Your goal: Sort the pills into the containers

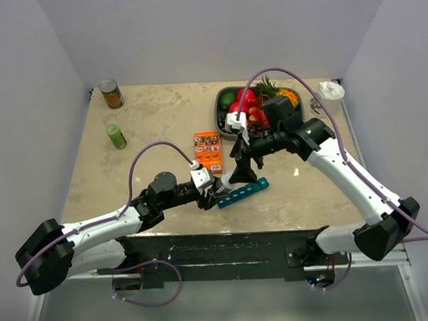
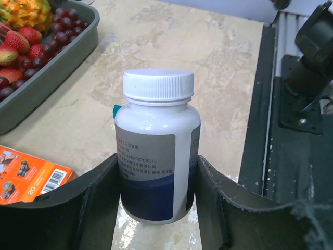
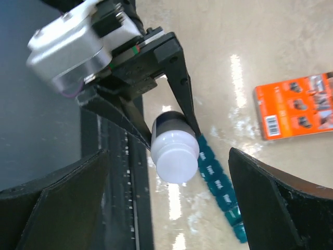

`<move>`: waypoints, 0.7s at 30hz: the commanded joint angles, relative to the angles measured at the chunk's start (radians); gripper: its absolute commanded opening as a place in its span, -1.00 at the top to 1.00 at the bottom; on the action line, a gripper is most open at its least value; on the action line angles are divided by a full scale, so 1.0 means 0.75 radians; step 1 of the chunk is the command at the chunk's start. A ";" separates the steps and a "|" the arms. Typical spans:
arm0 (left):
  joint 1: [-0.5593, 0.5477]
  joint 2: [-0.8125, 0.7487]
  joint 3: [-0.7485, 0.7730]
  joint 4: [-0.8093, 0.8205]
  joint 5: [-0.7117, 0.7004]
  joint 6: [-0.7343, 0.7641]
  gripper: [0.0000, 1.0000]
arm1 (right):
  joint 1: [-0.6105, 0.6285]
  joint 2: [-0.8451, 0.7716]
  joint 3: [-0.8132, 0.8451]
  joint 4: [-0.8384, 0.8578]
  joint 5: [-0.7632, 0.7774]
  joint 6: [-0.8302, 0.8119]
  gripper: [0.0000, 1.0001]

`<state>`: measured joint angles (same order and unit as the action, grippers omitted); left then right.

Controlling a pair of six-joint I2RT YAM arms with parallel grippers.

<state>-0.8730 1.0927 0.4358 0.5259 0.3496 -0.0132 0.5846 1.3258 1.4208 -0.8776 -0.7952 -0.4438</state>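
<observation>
A small white bottle (image 2: 156,146) with a blue-banded label and its white cap on stands between the fingers of my left gripper (image 2: 157,165), which is shut on its lower body. My right gripper (image 3: 169,155) is wide open just above the bottle's cap (image 3: 176,156), a finger on either side and touching nothing. In the top view it (image 1: 244,168) hangs over the left gripper (image 1: 220,193). The containers, a teal organiser strip (image 1: 244,193), lie on the table right beside the bottle, and the strip (image 3: 218,183) has one lid open. No pills show.
A flat orange box (image 1: 208,151) lies just behind the grippers. A dark tray (image 1: 221,116) of fruit stands at the back right. A tin can (image 1: 111,94) and a green can (image 1: 115,135) stand at the back left, a white object (image 1: 331,91) at the far right.
</observation>
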 commanded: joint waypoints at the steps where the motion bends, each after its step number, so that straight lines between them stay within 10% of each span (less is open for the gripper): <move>1: -0.063 0.032 0.035 0.011 -0.212 0.136 1.00 | -0.008 0.042 0.004 0.039 -0.069 0.264 -0.98; 9: -0.096 0.079 0.047 0.041 -0.288 0.146 1.00 | -0.006 0.032 -0.121 0.268 0.465 0.655 -0.98; 21: -0.106 0.120 0.084 0.086 -0.356 0.148 1.00 | 0.006 0.120 -0.209 0.254 0.353 0.714 -0.79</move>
<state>-0.9459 1.1877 0.4522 0.4927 0.1177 0.0727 0.5816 1.4052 1.2873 -0.7116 -0.5148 0.0505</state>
